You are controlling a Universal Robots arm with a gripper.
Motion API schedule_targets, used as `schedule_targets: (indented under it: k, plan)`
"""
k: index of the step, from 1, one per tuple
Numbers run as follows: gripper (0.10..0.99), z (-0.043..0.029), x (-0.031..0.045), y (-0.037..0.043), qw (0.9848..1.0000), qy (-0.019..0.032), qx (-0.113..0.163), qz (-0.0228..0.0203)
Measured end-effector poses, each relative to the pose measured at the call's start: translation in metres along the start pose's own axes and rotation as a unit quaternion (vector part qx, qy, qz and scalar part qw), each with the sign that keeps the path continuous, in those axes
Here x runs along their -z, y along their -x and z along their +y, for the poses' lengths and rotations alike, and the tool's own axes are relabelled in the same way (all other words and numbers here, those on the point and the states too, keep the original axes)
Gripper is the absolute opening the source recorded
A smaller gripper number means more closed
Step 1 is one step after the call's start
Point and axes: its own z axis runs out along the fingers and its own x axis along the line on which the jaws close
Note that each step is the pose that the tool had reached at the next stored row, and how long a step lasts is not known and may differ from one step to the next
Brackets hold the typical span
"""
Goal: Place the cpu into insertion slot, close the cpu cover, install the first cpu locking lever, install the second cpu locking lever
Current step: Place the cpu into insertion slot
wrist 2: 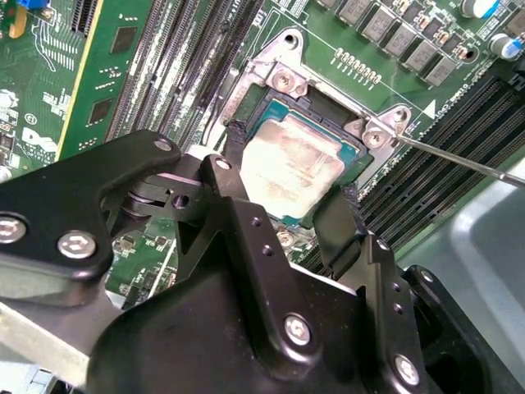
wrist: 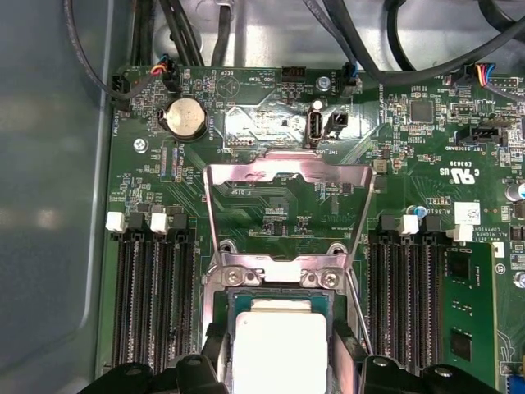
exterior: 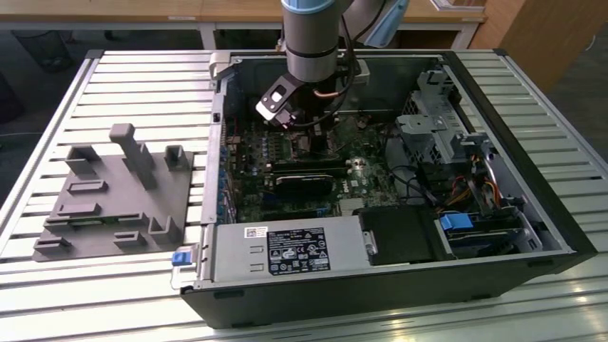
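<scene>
In both wrist views the cpu (wrist 2: 291, 164) (wrist: 279, 345) lies flat in the insertion slot (wrist 2: 283, 78) (wrist: 275, 275), its pale metal face up. My gripper (wrist 2: 289, 174) (wrist: 279, 359) straddles it, one black finger off each of two opposite edges, open over the chip. The cpu cover (wrist: 287, 176) stands swung open beyond the socket, a silvery frame with its window showing the board behind. A thin wire locking lever (wrist 2: 459, 160) (wrist: 357, 316) sticks out, unlatched, beside the socket. In the exterior view my gripper (exterior: 285, 114) is low inside the open computer case (exterior: 532, 214).
Long black memory slots (wrist: 152, 304) (wrist: 406, 287) flank the socket on both sides. A power supply (exterior: 285, 249) fills the case's near side and a drive cage (exterior: 446, 135) with cables its exterior view's right. A grey fixture block (exterior: 114, 192) sits on the slatted table at the exterior view's left.
</scene>
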Motion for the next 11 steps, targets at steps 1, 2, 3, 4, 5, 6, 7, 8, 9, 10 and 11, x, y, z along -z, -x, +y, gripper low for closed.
schedule_targets:
  k: [1, 2, 3, 4, 5, 6, 7, 8, 9, 10, 11]
  plan:
    - [0.612, 0.0001, 0.0007, 0.0000, 1.0000, 0.0000, 0.000, 0.0001]
    - [0.612, 0.0001, 0.0016, 0.0000, 1.0000, 0.0000, 0.000, 0.0002]
    - [0.612, 0.0002, 0.0027, 0.0000, 1.0000, -0.0001, 0.000, 0.0001]
    - [0.612, 0.0003, 0.0036, -0.0001, 1.0000, -0.0001, 0.000, 0.0002]
    - [0.612, 0.0004, 0.0046, -0.0001, 1.0000, 0.0000, 0.000, 0.0001]
    - [0.612, 0.0005, 0.0056, -0.0001, 1.0000, 0.0000, 0.000, 0.0002]
    - [0.612, 0.0006, 0.0066, -0.0001, 1.0000, 0.0000, 0.000, 0.0003]
    - [0.612, 0.0007, 0.0076, -0.0001, 1.0000, -0.0001, 0.000, 0.0005]
    - [0.612, 0.0008, 0.0085, -0.0001, 1.0000, -0.0001, 0.000, 0.0005]
    - [0.612, 0.0009, 0.0097, -0.0001, 1.0000, -0.0002, 0.000, 0.0006]
    - [0.612, 0.0011, 0.0110, -0.0002, 1.0000, -0.0003, 0.000, 0.0006]
